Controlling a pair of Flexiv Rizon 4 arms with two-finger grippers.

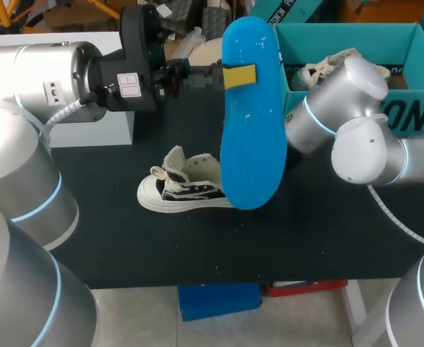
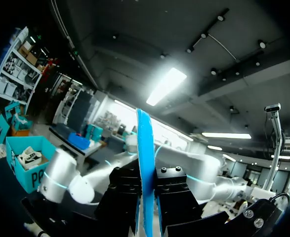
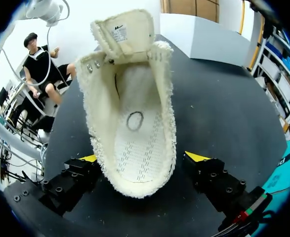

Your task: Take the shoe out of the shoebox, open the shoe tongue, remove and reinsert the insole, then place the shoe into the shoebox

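Observation:
A white canvas shoe [image 1: 183, 189] with a black side lies on the black table [image 1: 125, 238], its tongue folded up. My left gripper [image 1: 230, 76] is shut on a blue insole [image 1: 251, 123] and holds it upright in the air above the shoe. In the left wrist view the insole [image 2: 145, 163] stands edge-on between the fingers of that gripper [image 2: 145, 207]. In the right wrist view the shoe [image 3: 135, 123] shows its bare inside. My right gripper [image 3: 144, 158] is open, one finger on each side of the heel and apart from it. The insole hides that gripper in the head view.
A teal shoebox [image 1: 414, 108] stands at the back right with a second shoe [image 1: 327, 69] inside. A white box [image 1: 89, 130] sits at the back left. My right arm [image 1: 342, 123] reaches in front of the shoebox.

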